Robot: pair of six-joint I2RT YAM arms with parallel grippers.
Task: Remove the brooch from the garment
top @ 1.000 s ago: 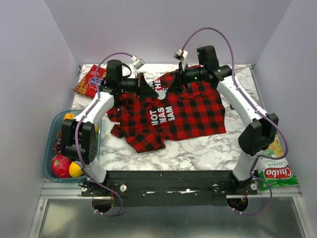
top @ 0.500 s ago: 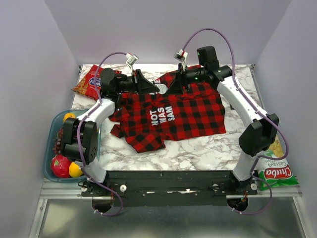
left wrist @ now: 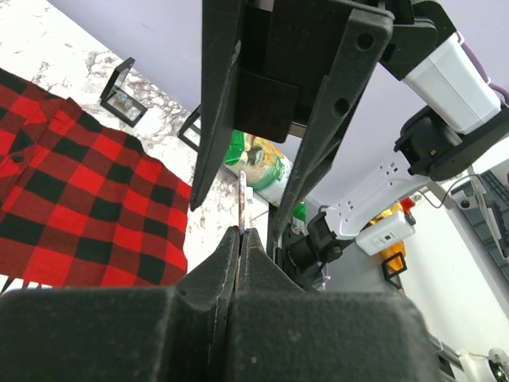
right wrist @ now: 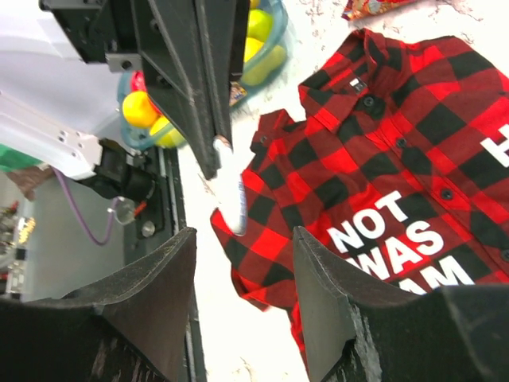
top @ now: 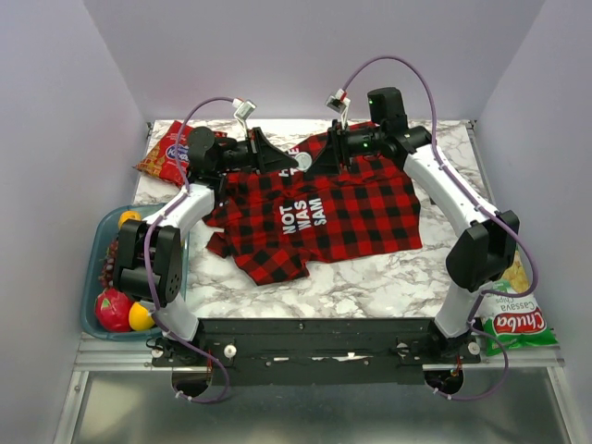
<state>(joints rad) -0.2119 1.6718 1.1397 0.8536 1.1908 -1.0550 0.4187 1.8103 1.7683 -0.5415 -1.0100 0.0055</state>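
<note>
The garment [top: 356,208], a red-and-black checked shirt with white letters, lies flat across the middle of the table. It also shows in the left wrist view [left wrist: 71,199] and the right wrist view [right wrist: 382,159]. My left gripper [top: 290,165] is shut on the brooch [top: 302,159], a small silvery disc. The disc shows edge-on between the shut fingers in the left wrist view [left wrist: 241,199] and hangs above the shirt in the right wrist view [right wrist: 234,203]. My right gripper [top: 316,161] is open, tip to tip with the left one, its fingers [right wrist: 326,278] either side of the disc without touching it.
A red snack packet [top: 169,151] lies at the back left. A blue tub [top: 104,242] of fruit stands at the left edge. A green Chuba chips bag [top: 509,314] lies at the front right. Both arms reach over the shirt's back half.
My left wrist has tilted a little and lifted the brooch slightly higher above the shirt. My right gripper has barely moved, opening slightly.
</note>
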